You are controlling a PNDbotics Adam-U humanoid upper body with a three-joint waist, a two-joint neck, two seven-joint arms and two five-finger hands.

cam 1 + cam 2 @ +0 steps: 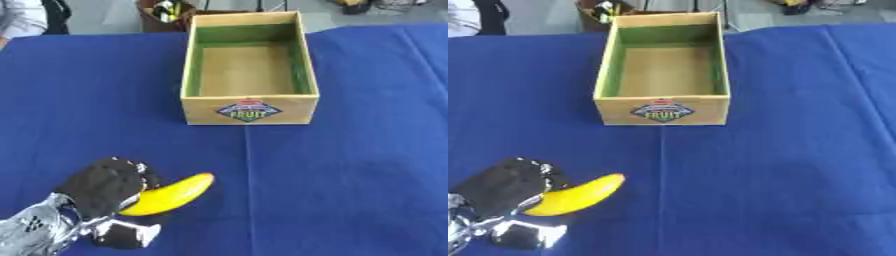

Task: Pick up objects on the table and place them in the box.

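A yellow banana (171,195) lies at the lower left of the blue table, its tip pointing up and right. My left hand (103,190) covers its near end, black fingers curled over it and the thumb below it. A wooden box (248,109) with a green inner lining and a "FRUIT" label stands at the centre back, open on top with nothing inside. The banana is well short of the box, to its lower left. My right hand shows in neither view.
A blue cloth (350,175) covers the whole table, with a crease running down from the box. A brown container (162,12) with some items stands behind the table's far edge. A person's sleeve shows at the far left corner.
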